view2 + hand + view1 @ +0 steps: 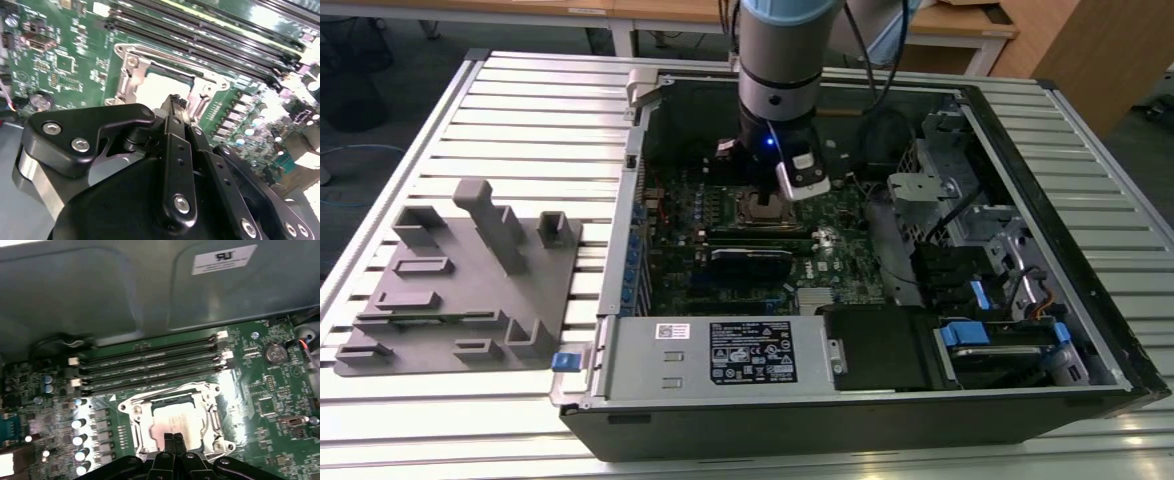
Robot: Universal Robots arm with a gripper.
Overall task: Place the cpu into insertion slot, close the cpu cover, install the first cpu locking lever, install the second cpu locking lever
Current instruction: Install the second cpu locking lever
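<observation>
The cpu [172, 416] lies flat in the insertion slot [170, 399], its pale metal top catching the light. The silver cpu cover [141, 412] lies down around it as a frame. My gripper [173, 441] hangs just above the near edge of the chip, fingertips pressed together and shut, with nothing seen between them. The second wrist view has the same fingertips [175, 103] at the rim of the cover [131, 82], with the cpu [157, 87] beyond. From the exterior view the gripper [769, 200] reaches down into the open computer case over the socket.
Long black memory slots [150, 365] run beside the socket, with the case's grey wall [100, 290] behind them. A coin battery [274, 353] sits on the board. A grey fixture rack [460, 280] stands on the table at the exterior view's left. The power supply [720, 350] and drive bays [987, 250] fill the case.
</observation>
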